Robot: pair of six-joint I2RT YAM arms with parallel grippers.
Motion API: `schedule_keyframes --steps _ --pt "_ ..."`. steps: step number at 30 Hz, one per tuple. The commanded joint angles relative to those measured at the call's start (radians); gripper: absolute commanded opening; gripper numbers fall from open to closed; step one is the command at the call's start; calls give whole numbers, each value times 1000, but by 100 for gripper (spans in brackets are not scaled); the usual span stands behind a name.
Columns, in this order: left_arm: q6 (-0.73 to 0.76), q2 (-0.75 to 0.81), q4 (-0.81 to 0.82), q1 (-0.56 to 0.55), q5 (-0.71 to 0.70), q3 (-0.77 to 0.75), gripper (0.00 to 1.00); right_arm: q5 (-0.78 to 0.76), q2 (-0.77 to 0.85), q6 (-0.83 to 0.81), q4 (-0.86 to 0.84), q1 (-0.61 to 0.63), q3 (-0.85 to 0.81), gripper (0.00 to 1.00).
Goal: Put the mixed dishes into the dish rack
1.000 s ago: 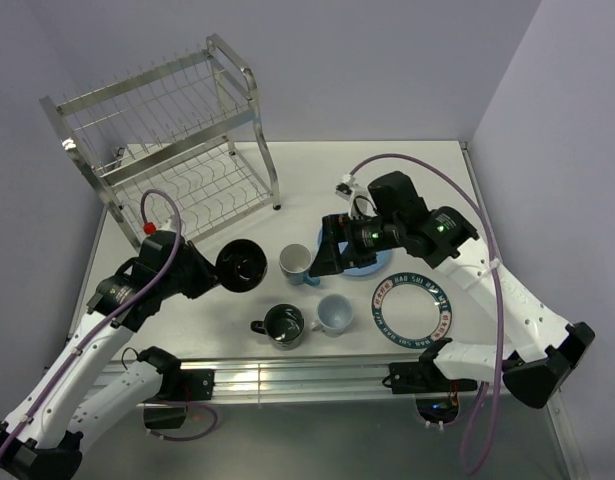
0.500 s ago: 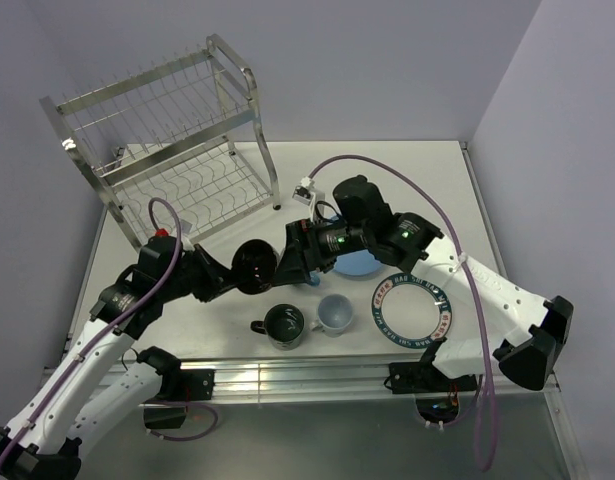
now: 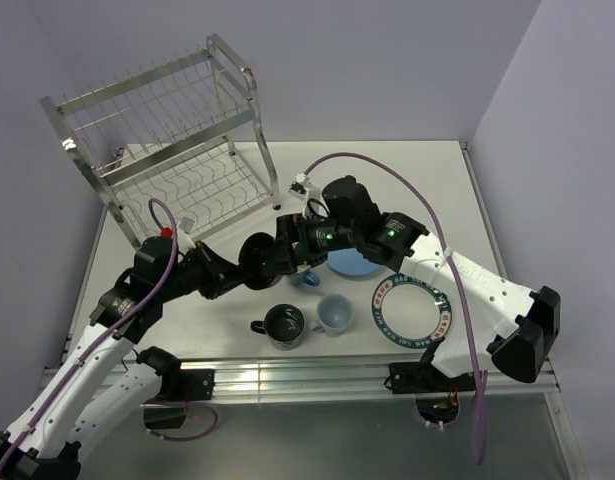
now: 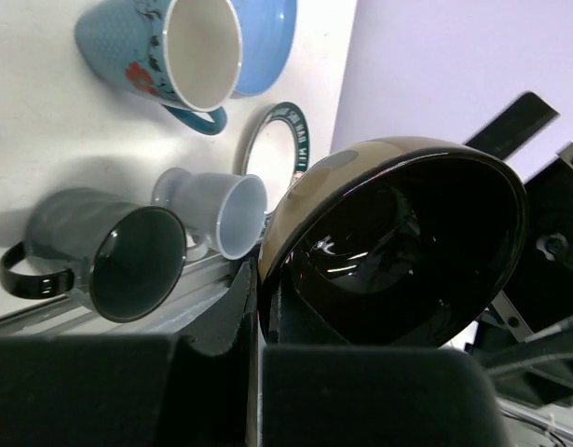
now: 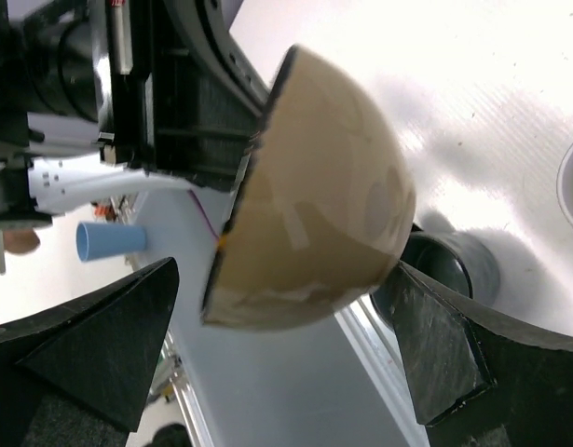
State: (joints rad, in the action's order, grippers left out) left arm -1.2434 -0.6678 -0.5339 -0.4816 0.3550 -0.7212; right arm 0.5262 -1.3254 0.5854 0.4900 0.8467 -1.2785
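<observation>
My left gripper [image 3: 239, 270] is shut on the rim of the black-and-tan bowl [image 3: 255, 258] and holds it on edge above the table; the left wrist view shows its glossy black inside [image 4: 407, 251]. My right gripper [image 3: 279, 248] is open with the bowl's tan outside [image 5: 314, 196] between its fingers [image 5: 90, 345], not touching it. On the table lie the blue mug [image 4: 174, 47], the light-blue plate [image 3: 352, 265], the white lettered plate [image 3: 415, 308], the dark mug [image 3: 284, 324] and the pale cup [image 3: 334, 313]. The steel dish rack [image 3: 177, 130] stands at the far left with no dishes in it.
The walls close in behind the rack and along the right side of the table [image 3: 437, 180]. An aluminium rail [image 3: 287, 375] runs along the near edge. The right arm's purple cable [image 3: 387, 165] arcs over the middle.
My right arm has swung left from over the light-blue plate to the bowl. My left arm has carried the bowl to the right, toward it.
</observation>
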Motion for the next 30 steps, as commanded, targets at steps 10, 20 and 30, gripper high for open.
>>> schedule_keyframes --steps 10,20,30 --pt "-59 47 210 -2 79 28 0 -64 44 114 -160 8 56 85" --pt "-11 24 186 -2 75 14 0 -83 49 145 -142 9 70 0" --pt "-4 33 137 -3 58 17 65 -219 72 93 -79 35 59 0"
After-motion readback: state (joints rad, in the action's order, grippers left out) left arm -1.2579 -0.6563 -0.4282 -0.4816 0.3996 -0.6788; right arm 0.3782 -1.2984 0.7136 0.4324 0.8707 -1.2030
